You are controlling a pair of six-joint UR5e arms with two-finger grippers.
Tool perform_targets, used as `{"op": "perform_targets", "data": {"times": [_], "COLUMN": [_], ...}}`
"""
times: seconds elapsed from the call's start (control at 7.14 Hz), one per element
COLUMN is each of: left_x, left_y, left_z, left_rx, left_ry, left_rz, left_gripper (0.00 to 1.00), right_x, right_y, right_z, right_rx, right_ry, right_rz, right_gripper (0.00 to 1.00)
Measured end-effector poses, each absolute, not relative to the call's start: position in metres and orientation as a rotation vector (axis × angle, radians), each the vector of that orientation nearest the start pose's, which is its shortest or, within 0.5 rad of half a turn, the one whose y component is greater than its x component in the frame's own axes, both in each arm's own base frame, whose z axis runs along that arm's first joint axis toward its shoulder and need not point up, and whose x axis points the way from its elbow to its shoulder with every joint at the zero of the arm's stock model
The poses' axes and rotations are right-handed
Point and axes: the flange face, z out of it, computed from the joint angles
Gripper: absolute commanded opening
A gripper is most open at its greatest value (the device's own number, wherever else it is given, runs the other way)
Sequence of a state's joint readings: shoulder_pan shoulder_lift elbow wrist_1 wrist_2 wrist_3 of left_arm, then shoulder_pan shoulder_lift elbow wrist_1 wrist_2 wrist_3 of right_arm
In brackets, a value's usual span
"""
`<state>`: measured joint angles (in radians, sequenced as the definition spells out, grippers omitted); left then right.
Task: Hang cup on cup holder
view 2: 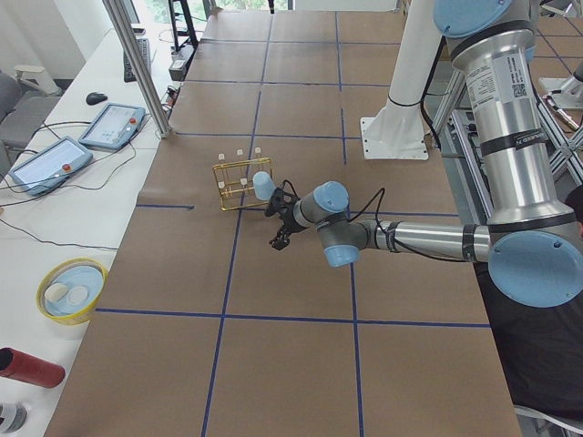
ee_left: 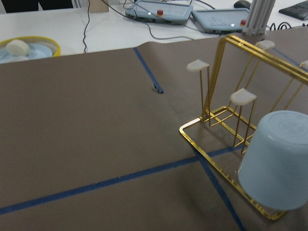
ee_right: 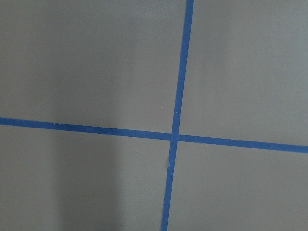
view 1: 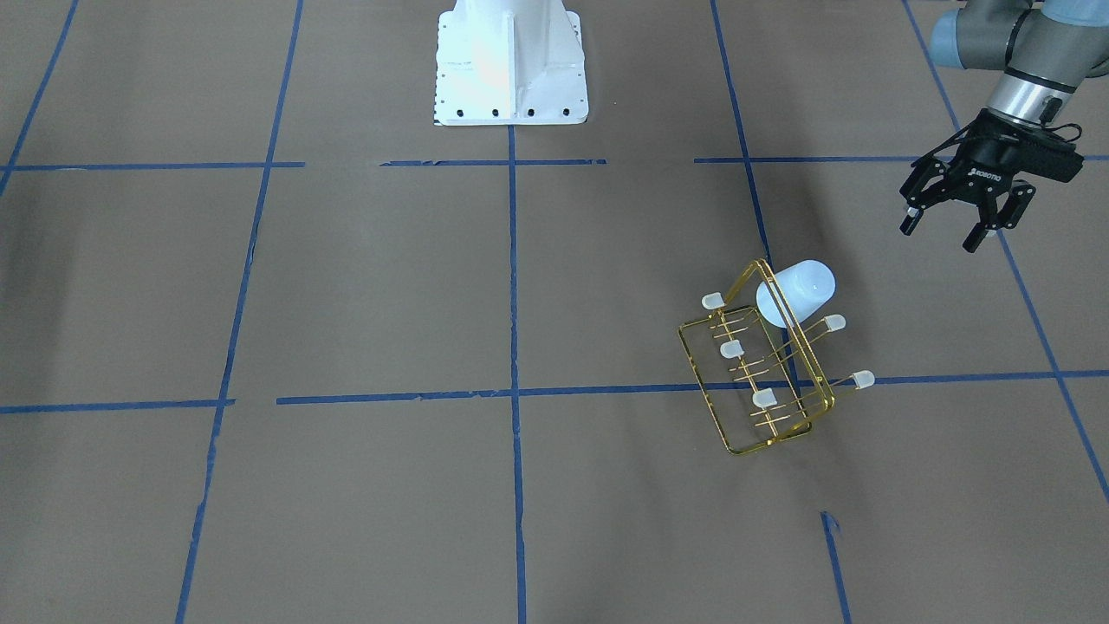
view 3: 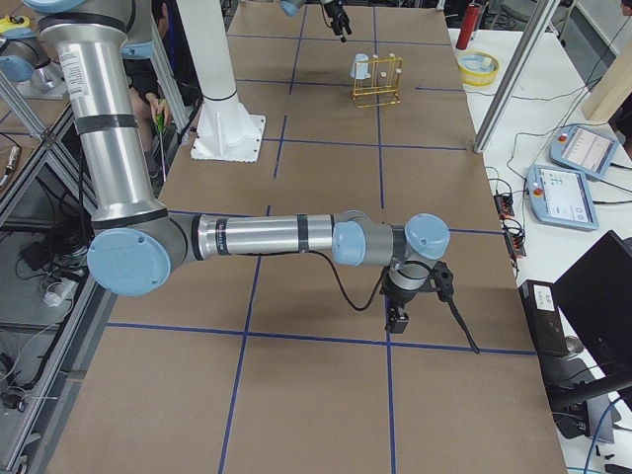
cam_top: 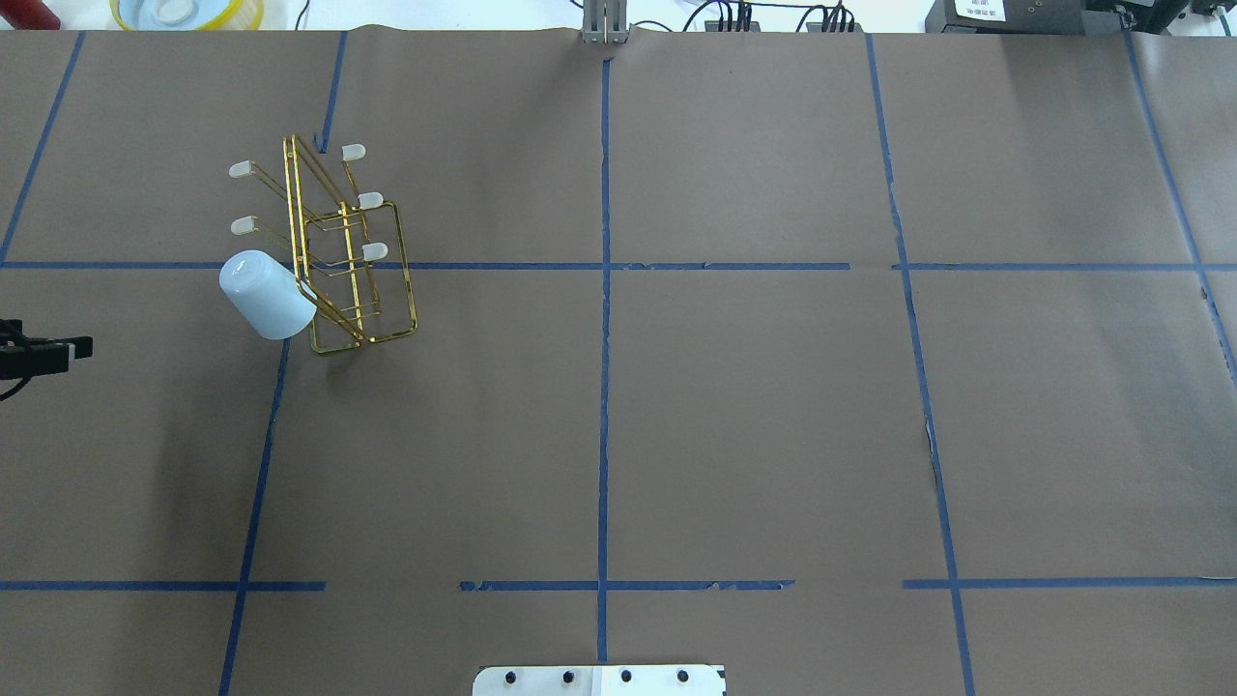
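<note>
Two fingers of the left gripper (view 1: 940,234) stand spread wide apart with nothing between them. They hang above the table (view 1: 346,286), tips pointing down, touching nothing. The front-facing view shows this best; the overhead view catches only a black edge of this gripper (cam_top: 43,353) at its left border.

The cup (view 1: 797,293) is well apart from those fingers, with brown paper between them. It sits bottom-up and tilted at the end of the cup holder (view 1: 732,349) nearest the robot, its mouth against the gold upright frame. Its closed end leans out toward the left arm's side. Five whitish caps show bare on the other prongs: three on one side of the frame, two on the cup's side. The left wrist view has the cup (ee_left: 279,161) large at lower right, in front of the cup holder (ee_left: 240,96), whose base lies flat on the paper.

The right gripper (view 3: 398,316) hangs far off over another part of the table. It shows large in the right side view, its fingers spread wide apart. Its wrist camera sees only crossing tape lines.

Beyond the paper lie a yellow bowl (ee_left: 29,48) and two pendants (ee_left: 159,9). The white pedestal (view 1: 511,61) stands well apart from the holder.
</note>
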<state>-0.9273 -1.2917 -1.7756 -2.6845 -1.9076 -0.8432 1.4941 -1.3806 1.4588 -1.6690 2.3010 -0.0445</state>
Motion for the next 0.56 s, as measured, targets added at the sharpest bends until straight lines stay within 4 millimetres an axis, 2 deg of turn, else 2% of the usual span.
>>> {"op": "perform_targets", "data": {"times": [0.28, 0.56], "left_x": [0.125, 0.067], "left_y": [-0.414, -0.458], "left_z": [0.57, 0.58], "left_rx": [0.373, 0.282], "left_ry": [0.882, 0.772], "left_rz": [-0.041, 0.053], "left_gripper": [1.0, 1.0], "right_x": [0.023, 0.023], "right_y": [-0.573, -0.573], "right_z": [0.625, 0.625], "right_rx": [-0.031, -0.031], "right_ry": [-0.73, -0.73], "right_rz": [-0.108, -0.109], "right_gripper": [1.0, 1.0]}}
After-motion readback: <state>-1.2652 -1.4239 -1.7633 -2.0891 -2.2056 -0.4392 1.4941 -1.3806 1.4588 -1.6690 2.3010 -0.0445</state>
